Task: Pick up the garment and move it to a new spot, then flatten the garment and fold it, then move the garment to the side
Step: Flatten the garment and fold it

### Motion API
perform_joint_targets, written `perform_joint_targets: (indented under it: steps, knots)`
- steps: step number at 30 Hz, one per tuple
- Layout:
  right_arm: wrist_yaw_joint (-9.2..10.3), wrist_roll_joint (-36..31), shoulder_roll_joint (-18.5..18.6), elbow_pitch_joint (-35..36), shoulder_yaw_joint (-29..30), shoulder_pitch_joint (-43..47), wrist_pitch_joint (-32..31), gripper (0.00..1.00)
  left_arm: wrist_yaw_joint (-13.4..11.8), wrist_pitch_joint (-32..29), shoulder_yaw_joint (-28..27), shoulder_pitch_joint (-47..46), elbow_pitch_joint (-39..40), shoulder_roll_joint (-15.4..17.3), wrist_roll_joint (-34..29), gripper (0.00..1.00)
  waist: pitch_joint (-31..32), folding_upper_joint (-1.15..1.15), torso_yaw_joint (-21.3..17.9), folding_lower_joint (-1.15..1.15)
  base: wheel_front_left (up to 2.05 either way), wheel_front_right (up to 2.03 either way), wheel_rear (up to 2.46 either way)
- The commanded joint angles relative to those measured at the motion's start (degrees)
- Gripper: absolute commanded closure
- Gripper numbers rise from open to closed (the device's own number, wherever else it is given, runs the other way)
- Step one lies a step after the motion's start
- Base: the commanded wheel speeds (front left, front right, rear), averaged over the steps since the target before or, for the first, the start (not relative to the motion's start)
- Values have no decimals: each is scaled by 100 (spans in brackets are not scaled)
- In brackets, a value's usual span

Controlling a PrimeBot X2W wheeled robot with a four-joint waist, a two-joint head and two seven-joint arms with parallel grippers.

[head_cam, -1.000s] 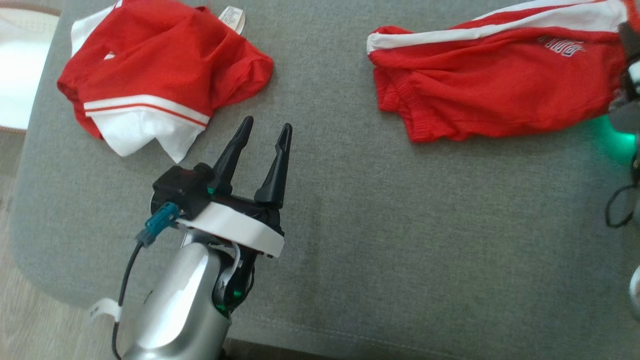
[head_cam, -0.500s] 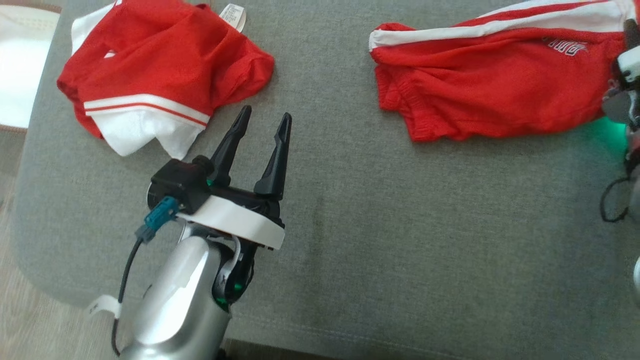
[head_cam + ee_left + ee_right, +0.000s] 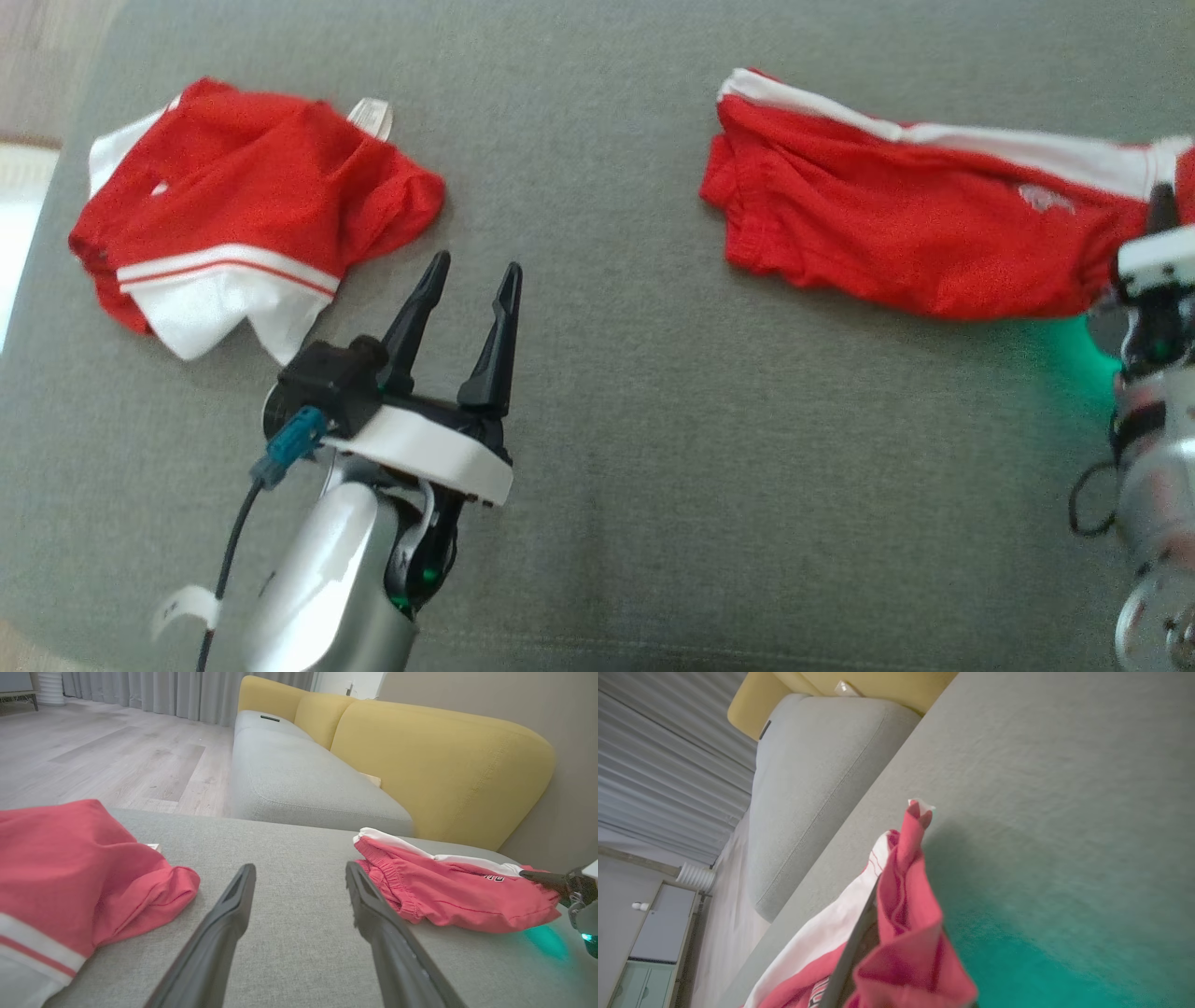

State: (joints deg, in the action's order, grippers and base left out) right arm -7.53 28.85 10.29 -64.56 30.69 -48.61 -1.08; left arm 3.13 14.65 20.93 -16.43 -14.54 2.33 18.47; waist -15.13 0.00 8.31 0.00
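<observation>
left gripper [image 3: 475, 264]: nearest, fingers spread wide and empty, hanging over the grey cushion [image 3: 709, 485].
right gripper [image 3: 1161, 210]: at the right edge, pinched tight on a corner of the garment [image 3: 896, 233]; fabric bunched around one finger in the right wrist view.
garment: red shorts with a white stripe, lying at the far right of the cushion, held end perhaps raised slightly, though too blurred to be sure.
other red garment [image 3: 252, 205]: crumpled at the far left, apart from both grippers.
progress: grasp made; moving, flattening, folding and setting aside all left.
change: right fingers closed within the last second; camera tipped, so both garments sit lower in the head view.
</observation>
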Motion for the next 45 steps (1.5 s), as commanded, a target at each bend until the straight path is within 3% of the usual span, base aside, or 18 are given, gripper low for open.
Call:
perform_joint_targets:
  steps: [1,10,17,24,32,45]
  knots:
    - [4,18,-21,242,-78,71,95,100,27,35,-242,-54,162,54,-38,0,226,0,-180,0,0,0,0]
    - [4,-190,-59,248,250,780,438,100,45,35,-302,163,155,54,-53,0,474,0,-316,0,0,0,0]
    - [4,-384,-264,523,107,738,655,100,110,35,-325,190,88,54,-109,0,476,0,-326,0,0,0,0]
    - [4,92,-598,1525,-916,831,598,100,145,35,-312,216,-10,54,-103,0,633,0,-254,0,0,0,0]
    - [4,906,-708,2437,-2274,1240,412,100,150,35,-299,240,-16,54,-75,0,703,0,-29,0,0,0,0]
    - [4,1043,-735,1810,-3323,968,701,100,112,35,-186,213,37,54,34,0,451,0,464,0,0,0,0]
